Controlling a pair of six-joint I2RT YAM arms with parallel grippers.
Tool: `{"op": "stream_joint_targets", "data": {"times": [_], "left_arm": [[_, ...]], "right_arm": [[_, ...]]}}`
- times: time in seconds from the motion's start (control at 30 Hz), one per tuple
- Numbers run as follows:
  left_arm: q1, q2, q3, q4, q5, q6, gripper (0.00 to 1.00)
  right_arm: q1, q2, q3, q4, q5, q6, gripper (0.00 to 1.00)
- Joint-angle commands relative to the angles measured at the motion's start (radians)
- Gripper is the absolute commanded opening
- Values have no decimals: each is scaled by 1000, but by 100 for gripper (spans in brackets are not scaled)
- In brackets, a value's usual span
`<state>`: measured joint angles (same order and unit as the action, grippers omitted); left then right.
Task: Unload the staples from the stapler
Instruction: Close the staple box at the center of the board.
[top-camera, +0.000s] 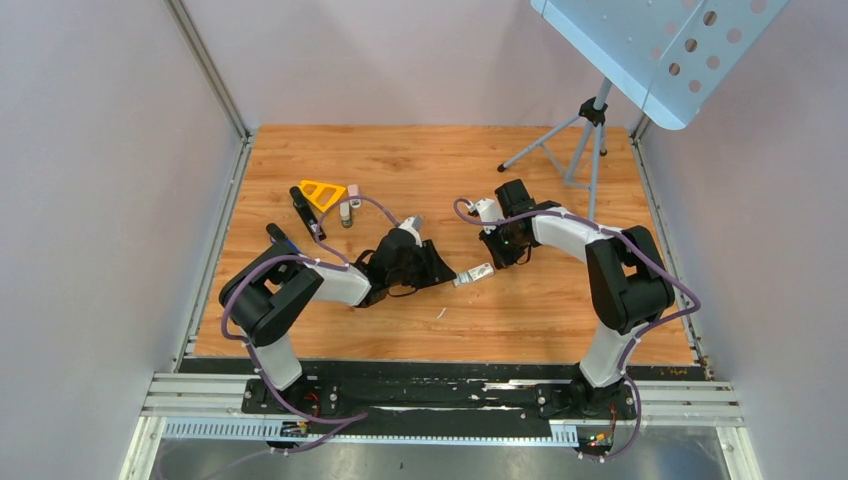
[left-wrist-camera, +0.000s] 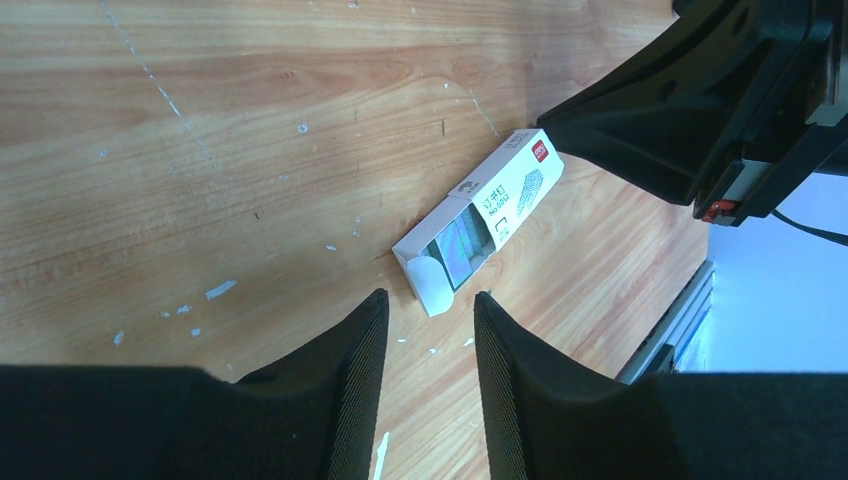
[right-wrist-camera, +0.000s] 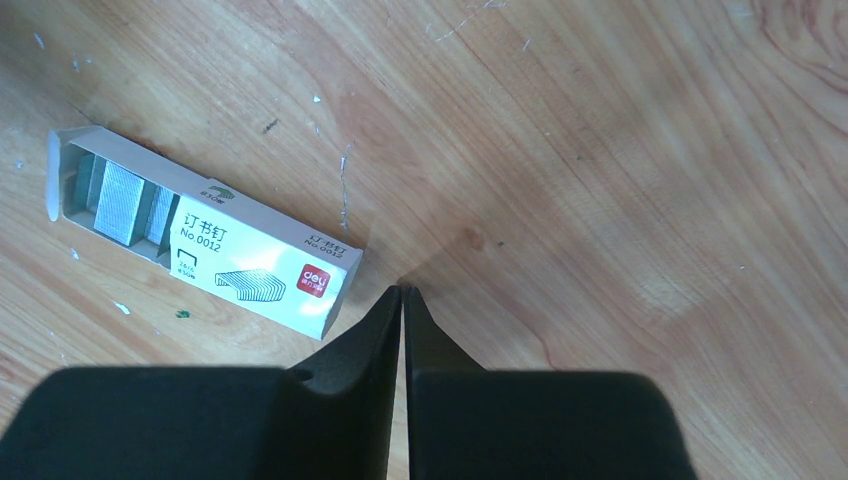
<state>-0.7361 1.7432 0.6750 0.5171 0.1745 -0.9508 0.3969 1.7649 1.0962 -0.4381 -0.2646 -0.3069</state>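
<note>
Left wrist view: left gripper (left-wrist-camera: 429, 300) fingers spread, nothing between them. Box (left-wrist-camera: 497, 207) flat on table (left-wrist-camera: 200, 150), open end just beyond tips, running toward 1 o'clock. Right gripper (right-wrist-camera: 402, 293) fingers pressed together, empty; box corner just beside, 10 o'clock. Staples (right-wrist-camera: 120, 190) in box. Black item, seemingly stapler (top-camera: 306, 213), 10 o'clock from left gripper, well apart.

Yellow triangle (top-camera: 320, 185) beside a small bottle (top-camera: 346, 214); tripod (top-camera: 592, 116) stands well apart.

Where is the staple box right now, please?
The staple box lies mid-frame in the top view, between the left gripper and the right gripper, held by neither.
</note>
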Motion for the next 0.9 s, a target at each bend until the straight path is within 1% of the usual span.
{"op": "stream_joint_targets", "data": {"times": [0.0,0.23,0.47,0.87], "left_arm": [[6,-21,-21,21,-23,-1,37],[6,10,-3,4,-6,-5,25],[6,68,40,-11,36,-4,23],[6,89,59,-2,59,-3,22]], "right_arm": [[-11,5,13,-40,23,-5,7],[-11,11,13,-42,12,-3,7],[-10,19,16,-45,1,-3,6],[-3,27,14,-51,-25,-1,5]]}}
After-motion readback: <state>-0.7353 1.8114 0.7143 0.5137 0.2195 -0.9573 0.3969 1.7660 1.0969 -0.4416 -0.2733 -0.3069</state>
